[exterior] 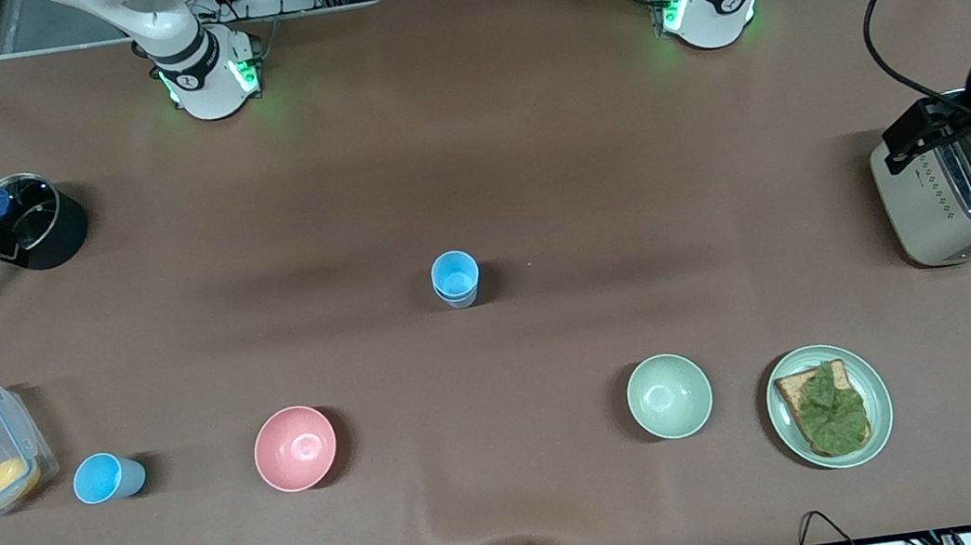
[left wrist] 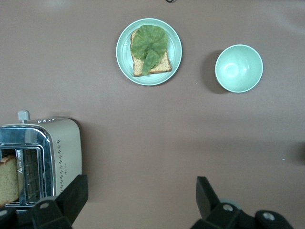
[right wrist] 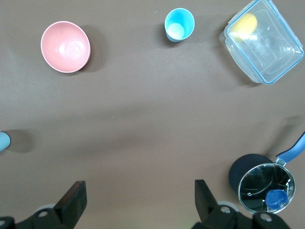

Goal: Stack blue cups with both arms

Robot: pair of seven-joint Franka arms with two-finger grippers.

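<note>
A robotics lab: 2 arm bases [exterior: 211, 74] bolted to a brown-covered table [exterior: 472, 171], aluminium framing, cables.

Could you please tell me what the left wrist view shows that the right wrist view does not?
Only the left wrist view shows the toaster, the plate carrying toast with lettuce, and the pale green bowl. Only the right wrist view shows the pink bowl, a blue cup, the clear container and the lidded pot. Both share the brown table and open jaws.
</note>
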